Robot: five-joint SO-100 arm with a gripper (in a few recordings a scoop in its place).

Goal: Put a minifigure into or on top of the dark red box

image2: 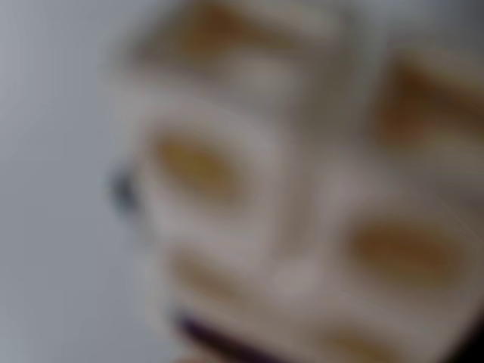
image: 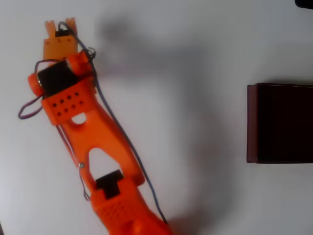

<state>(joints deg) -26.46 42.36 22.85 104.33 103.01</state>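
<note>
My arm (image: 93, 132) is bright orange printed plastic — black servo blocks, perforated bracket, thin dark cables alongside.

Dark red box (image: 281, 123): rectangular, open-topped, near-black interior; seen upright at the overhead view's right edge, well apart from the fingers (image: 71, 23). Minifigure: cannot be made out.

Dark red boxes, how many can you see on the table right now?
1. The dark red box sits at the right edge of the overhead view, cut off by the frame, far from the orange arm at left. The wrist view is too blurred to tell more.
</note>
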